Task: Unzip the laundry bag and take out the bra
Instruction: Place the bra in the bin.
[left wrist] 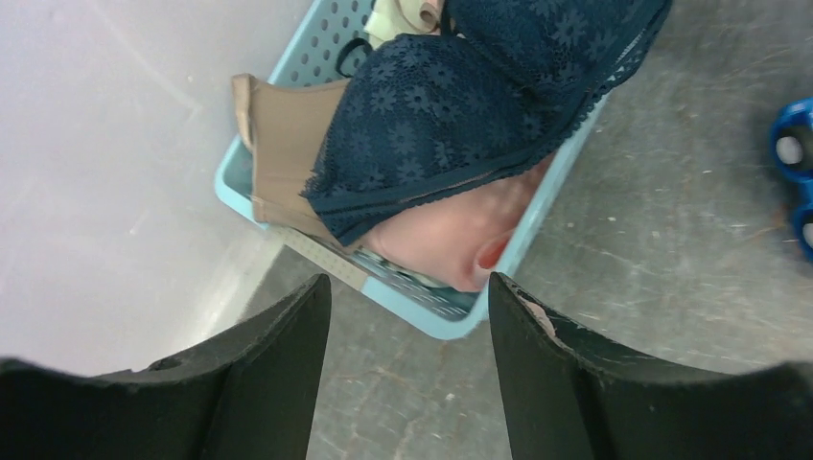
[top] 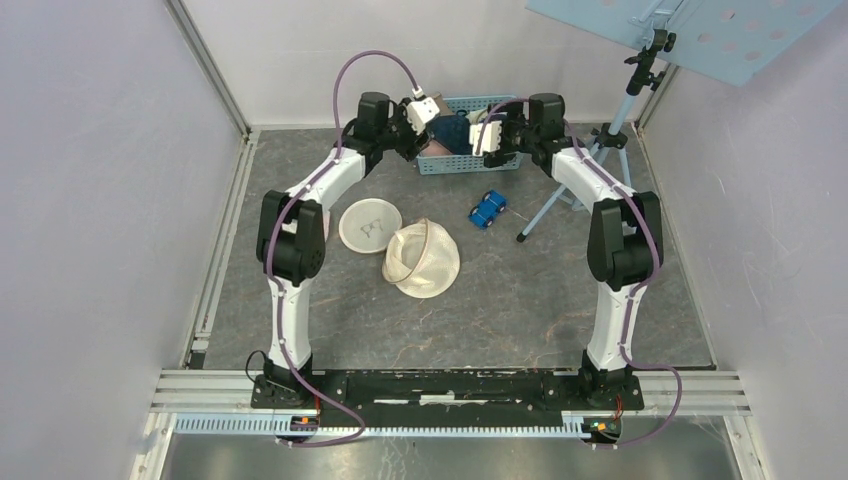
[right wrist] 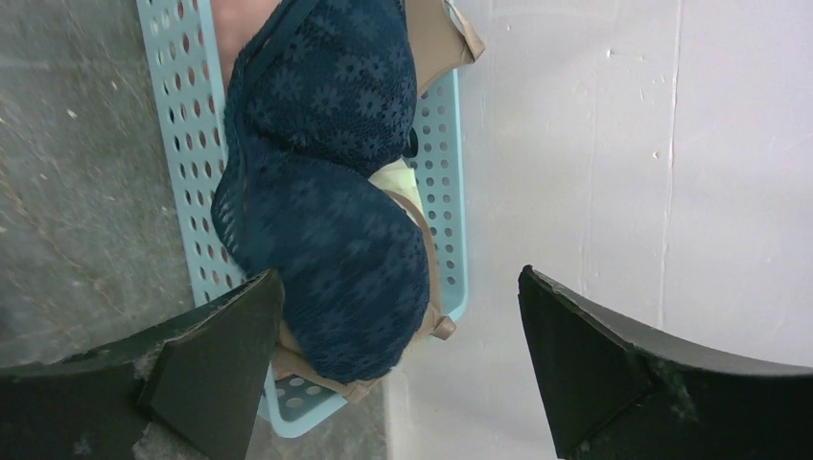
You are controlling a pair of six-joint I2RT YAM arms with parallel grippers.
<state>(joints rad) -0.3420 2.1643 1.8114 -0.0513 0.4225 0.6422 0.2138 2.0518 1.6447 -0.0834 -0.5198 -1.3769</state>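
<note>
A navy lace bra (top: 455, 130) lies on top of other garments in a light blue perforated basket (top: 470, 166) at the back of the table. It shows in the left wrist view (left wrist: 460, 105) and the right wrist view (right wrist: 326, 192). A beige mesh laundry bag (top: 422, 258) lies open and slack in the middle of the table. My left gripper (top: 414, 145) (left wrist: 407, 283) is open and empty above the basket's left near corner (left wrist: 422, 321). My right gripper (top: 497, 140) (right wrist: 399, 273) is open and empty over the basket's right end (right wrist: 182, 144), by the back wall.
A white round mesh piece (top: 369, 222) lies left of the bag. A blue toy car (top: 488, 209) (left wrist: 796, 163) sits right of it. A tripod stand (top: 600, 150) stands at the back right. Tan (left wrist: 283, 134) and pink (left wrist: 441, 235) garments lie under the bra.
</note>
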